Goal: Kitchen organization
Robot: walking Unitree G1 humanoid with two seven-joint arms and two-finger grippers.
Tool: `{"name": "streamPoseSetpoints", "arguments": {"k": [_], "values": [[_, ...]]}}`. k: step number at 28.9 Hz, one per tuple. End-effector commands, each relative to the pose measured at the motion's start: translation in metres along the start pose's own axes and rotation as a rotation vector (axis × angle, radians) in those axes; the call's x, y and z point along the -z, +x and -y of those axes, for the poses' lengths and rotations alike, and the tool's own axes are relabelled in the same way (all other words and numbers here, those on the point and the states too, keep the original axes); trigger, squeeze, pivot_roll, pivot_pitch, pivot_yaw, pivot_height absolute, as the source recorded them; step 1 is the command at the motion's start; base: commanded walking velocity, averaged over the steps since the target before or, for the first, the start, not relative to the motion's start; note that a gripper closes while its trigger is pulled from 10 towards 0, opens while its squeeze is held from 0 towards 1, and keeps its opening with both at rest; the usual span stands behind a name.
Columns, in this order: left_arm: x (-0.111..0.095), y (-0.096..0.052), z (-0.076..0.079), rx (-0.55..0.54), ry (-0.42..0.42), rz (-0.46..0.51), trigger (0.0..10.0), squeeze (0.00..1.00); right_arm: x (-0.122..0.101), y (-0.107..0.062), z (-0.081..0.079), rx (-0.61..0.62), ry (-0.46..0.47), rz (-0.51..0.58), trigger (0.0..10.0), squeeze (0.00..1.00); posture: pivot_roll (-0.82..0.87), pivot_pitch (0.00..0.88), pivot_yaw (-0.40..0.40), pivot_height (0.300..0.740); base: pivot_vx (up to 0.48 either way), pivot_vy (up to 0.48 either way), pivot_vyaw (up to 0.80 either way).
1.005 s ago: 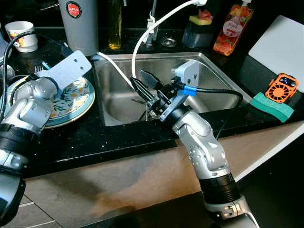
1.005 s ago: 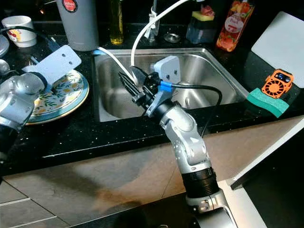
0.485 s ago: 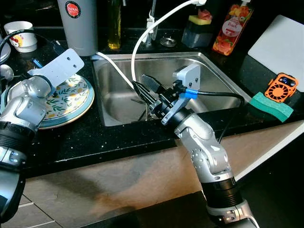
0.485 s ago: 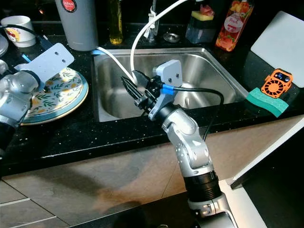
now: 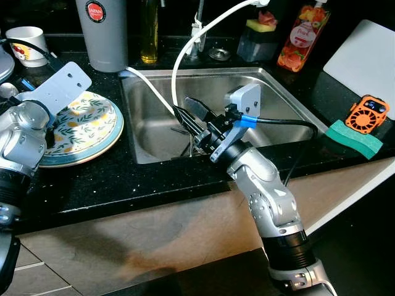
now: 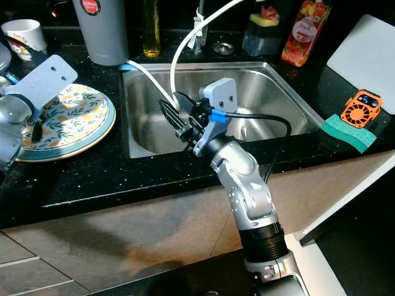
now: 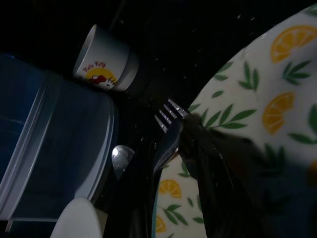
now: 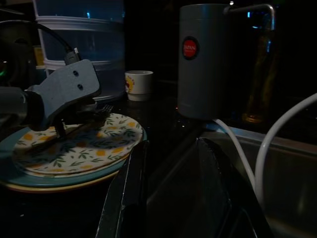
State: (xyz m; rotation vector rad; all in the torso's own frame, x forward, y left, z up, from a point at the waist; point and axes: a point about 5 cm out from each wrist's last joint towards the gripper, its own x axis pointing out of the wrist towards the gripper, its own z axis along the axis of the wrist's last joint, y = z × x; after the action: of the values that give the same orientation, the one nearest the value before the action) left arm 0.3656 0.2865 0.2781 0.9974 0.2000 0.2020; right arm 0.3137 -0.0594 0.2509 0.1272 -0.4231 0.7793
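The left tool [image 7: 185, 148] is pinched on a fork [image 7: 168, 141], whose long axis runs along the black fingers with its tines just beyond the rim of the leaf-and-orange plate [image 5: 92, 132] at the left of the head view. The right tool [image 5: 194, 120], fingers spread and empty, hangs over the sink [image 5: 271, 92] at frame centre. Past the tines on the dark counter [image 5: 117, 179] lie a spoon [image 7: 121, 157] and a white cup [image 7: 106, 62], so the left arm looks better placed for the next put-down.

Both arms are silver metal with rounded joints and black ribbed collars. The right arm [image 5: 265, 191] carries a pale grey camera block [image 5: 246, 97] with two screws, blue tape and a black cable. The left arm [image 5: 21, 139] wears a similar grey plate [image 5: 62, 89].
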Motion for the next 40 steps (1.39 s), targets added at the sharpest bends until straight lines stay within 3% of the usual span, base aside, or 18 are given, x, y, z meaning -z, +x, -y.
{"name": "streamPoseSetpoints", "arguments": {"k": [1,12,15,16,17,18,19,24,29,40], "values": [[0.019,0.001,-0.004,-0.008,0.019,-0.069,10.0,0.0,0.0,-0.001,0.001,0.001,0.008,-0.005,10.0,0.0,0.14,0.086,-0.1,0.74,0.0,0.0,0.0],[0.028,0.017,0.006,-0.004,-0.093,-0.113,10.0,0.0,-0.001,0.0,0.001,0.001,0.006,0.0,10.0,0.0,0.13,0.077,-0.1,0.74,0.0,0.0,0.0],[0.033,0.021,0.011,0.009,-0.158,-0.139,10.0,0.0,-0.002,-0.001,0.001,0.004,0.004,0.002,10.0,0.0,0.13,0.077,-0.1,0.74,0.0,0.0,0.0],[0.034,0.022,0.013,0.024,-0.192,-0.145,5.1,0.0,-0.002,-0.001,0.001,0.005,0.004,0.002,10.0,0.0,0.13,0.077,-0.1,0.74,0.0,0.0,0.0],[0.035,0.022,0.015,0.035,-0.217,-0.149,1.5,0.0,-0.002,-0.001,0.001,0.006,0.003,0.002,10.0,0.0,0.13,0.077,-0.1,0.74,0.0,0.0,0.0],[0.035,0.022,0.015,0.035,-0.217,-0.149,1.5,0.0,-0.002,-0.001,0.001,0.006,0.003,0.002,10.0,0.0,0.13,0.077,-0.1,0.74,0.0,0.0,0.0],[0.038,0.023,0.018,0.049,-0.227,-0.16,0.0,0.0,-0.002,-0.001,0.002,0.008,0.002,0.002,10.0,0.0,0.12,0.065,-0.093,0.74,0.0,0.0,0.0],[0.042,0.023,0.027,0.099,-0.312,-0.157,0.0,0.0,-0.002,-0.002,0.004,0.021,0.0,0.004,10.0,0.0,0.12,0.061,-0.094,0.74,0.0,0.0,0.0],[0.043,0.022,0.025,0.113,-0.383,-0.144,0.0,0.0,-0.002,-0.001,0.005,0.025,0.001,0.005,10.0,0.0,0.13,0.053,-0.102,0.74,0.0,0.0,0.0],[0.035,0.022,0.014,0.067,-0.363,-0.106,0.0,0.0,-0.003,0.001,0.006,0.03,0.003,0.012,10.0,0.0,0.13,0.048,-0.103,0.74,0.0,0.0,0.0]]}}
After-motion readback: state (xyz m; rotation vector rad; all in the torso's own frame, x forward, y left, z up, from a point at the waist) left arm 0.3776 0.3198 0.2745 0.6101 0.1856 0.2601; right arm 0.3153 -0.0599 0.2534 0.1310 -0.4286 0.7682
